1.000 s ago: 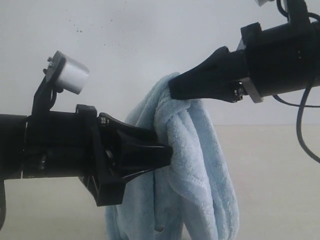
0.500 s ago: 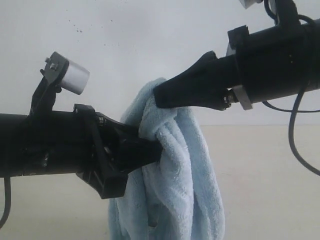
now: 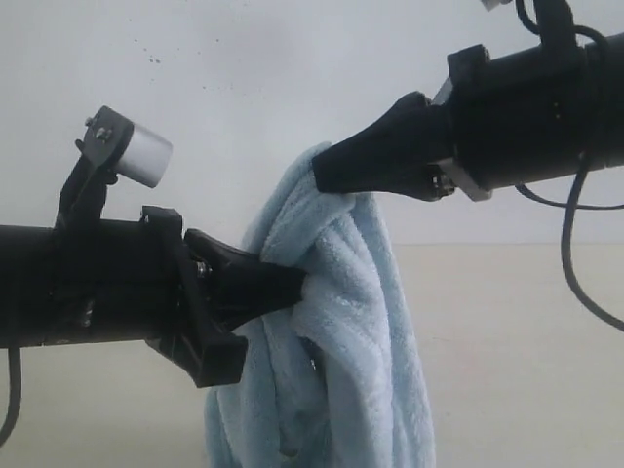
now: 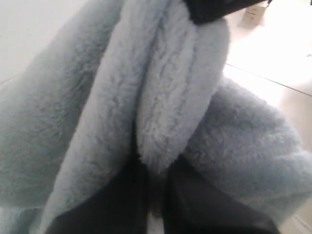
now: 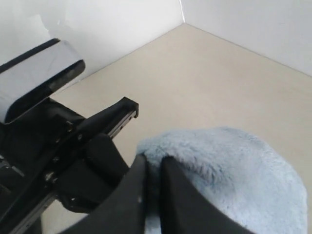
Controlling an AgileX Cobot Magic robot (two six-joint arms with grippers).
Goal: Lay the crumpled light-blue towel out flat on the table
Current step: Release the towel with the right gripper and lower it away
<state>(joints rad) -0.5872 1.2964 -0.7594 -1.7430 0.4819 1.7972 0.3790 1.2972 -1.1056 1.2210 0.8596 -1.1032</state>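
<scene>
The light-blue towel hangs bunched in long folds above the table, its lower end running out of the exterior view. My right gripper is shut on the towel's top fold. Lower down, my left gripper is shut on a side fold, the fluffy cloth pinched between its dark fingers. In the right wrist view my right gripper pinches the towel's edge, with the left arm just beside it. No white tag shows.
A white speckled wall stands behind the table. The left arm's wrist camera sticks up at the left. A cable loops down from the right arm. A small box sits far off on the table in the left wrist view.
The right gripper swung left and down with the towel's top, then came back right. The left gripper drew back left, and the hanging folds shifted with both.
</scene>
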